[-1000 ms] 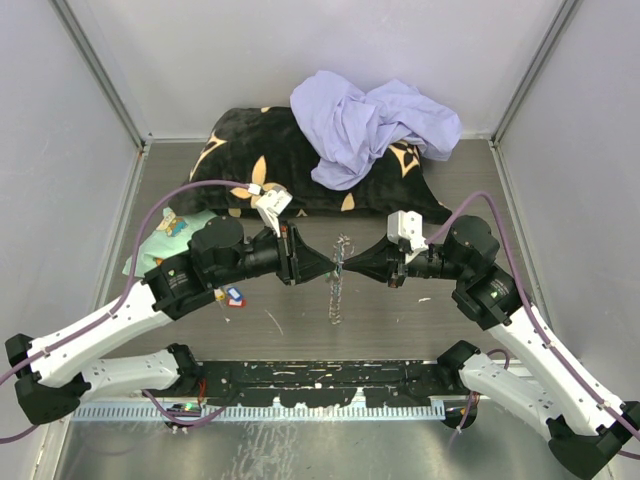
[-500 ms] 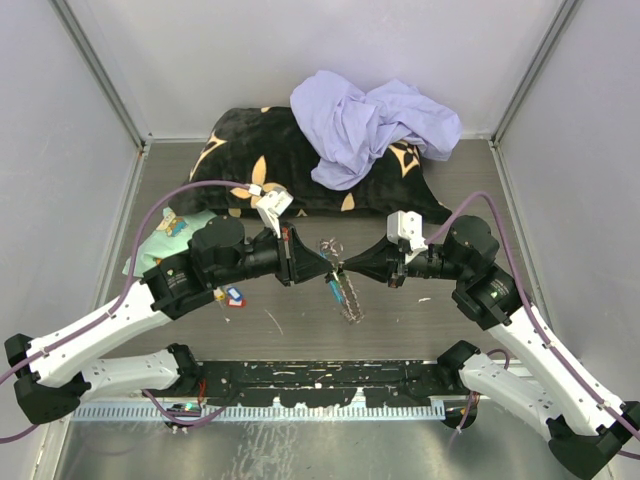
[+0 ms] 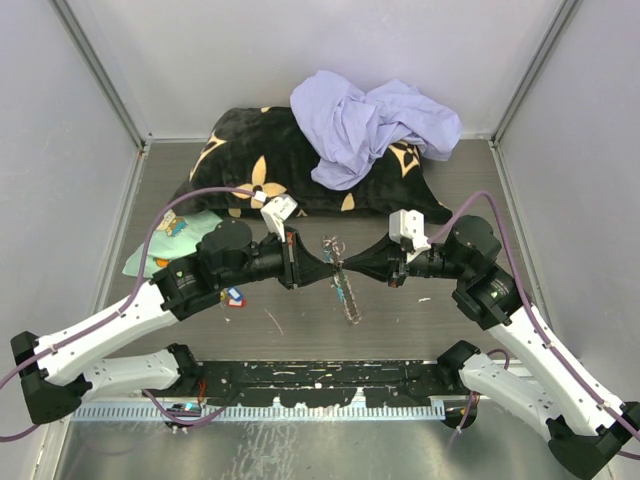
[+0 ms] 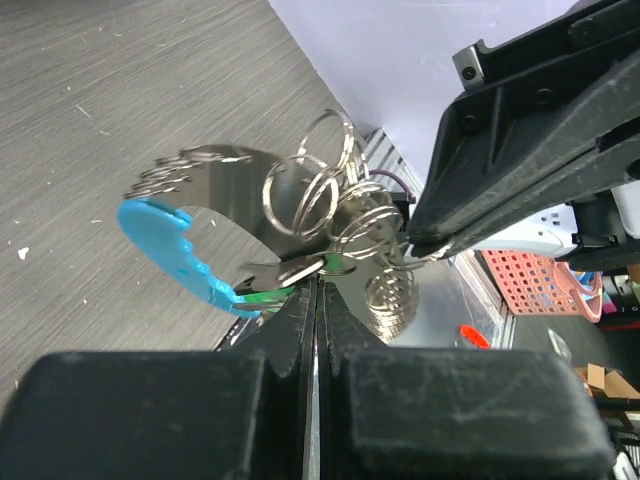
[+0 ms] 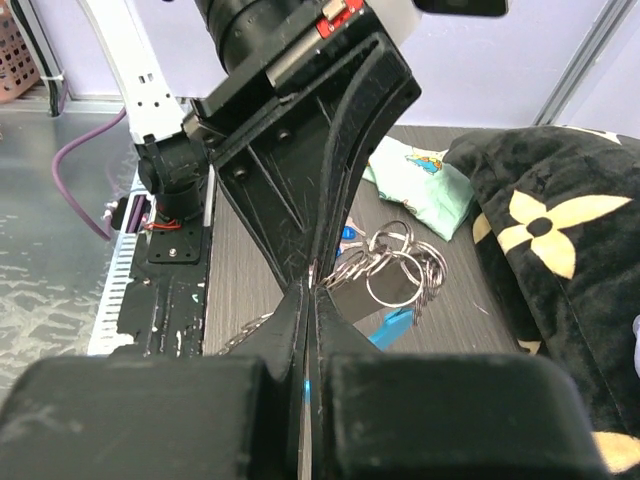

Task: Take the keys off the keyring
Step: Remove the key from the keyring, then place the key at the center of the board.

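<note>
The keyring (image 3: 340,270) hangs above the table between my two grippers, which meet tip to tip. It is a bunch of silver split rings (image 4: 322,190) with a chain (image 3: 350,300) and a light-blue crescent piece (image 4: 165,238). My left gripper (image 3: 328,272) is shut on a key with a green tag (image 4: 262,293) at the bunch's lower edge. My right gripper (image 3: 346,269) is shut on one of the rings (image 5: 345,268); the rings (image 5: 398,262) and blue piece (image 5: 392,326) show just past its fingertips. A loose key with a blue and red tag (image 3: 234,296) lies on the table under my left arm.
A black pillow with gold flowers (image 3: 250,160) lies at the back with a lilac cloth (image 3: 370,125) on it. A mint-green cloth (image 3: 170,235) lies at the left, also in the right wrist view (image 5: 420,185). Grey walls close in both sides and the back.
The hanging chain has swung from straight down to slanting right and has steadied. My left wrist has shifted slightly toward the right gripper. My left gripper has closed; my right stays shut.
</note>
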`<action>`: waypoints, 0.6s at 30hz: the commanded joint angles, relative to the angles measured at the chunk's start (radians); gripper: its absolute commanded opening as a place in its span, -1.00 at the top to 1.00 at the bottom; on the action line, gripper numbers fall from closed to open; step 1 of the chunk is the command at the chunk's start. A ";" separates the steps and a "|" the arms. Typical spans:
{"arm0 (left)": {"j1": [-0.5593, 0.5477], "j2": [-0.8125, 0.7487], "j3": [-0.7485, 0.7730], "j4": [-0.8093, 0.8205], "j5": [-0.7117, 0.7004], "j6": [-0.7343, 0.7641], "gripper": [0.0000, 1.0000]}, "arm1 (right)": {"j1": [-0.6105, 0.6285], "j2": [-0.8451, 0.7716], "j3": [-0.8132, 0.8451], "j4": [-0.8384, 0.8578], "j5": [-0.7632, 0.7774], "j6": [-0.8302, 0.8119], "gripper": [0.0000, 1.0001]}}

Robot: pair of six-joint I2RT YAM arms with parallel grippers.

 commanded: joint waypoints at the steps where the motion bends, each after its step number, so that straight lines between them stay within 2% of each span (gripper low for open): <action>1: 0.021 -0.021 -0.028 0.124 0.028 -0.034 1.00 | -0.006 -0.015 0.025 0.091 -0.015 0.020 0.99; 10: 0.041 -0.060 -0.062 0.145 0.043 -0.022 1.00 | -0.013 -0.022 0.018 0.085 -0.004 0.018 0.99; 18: 0.089 -0.123 -0.150 0.146 0.019 0.024 1.00 | -0.033 -0.033 0.018 0.008 0.055 -0.046 0.99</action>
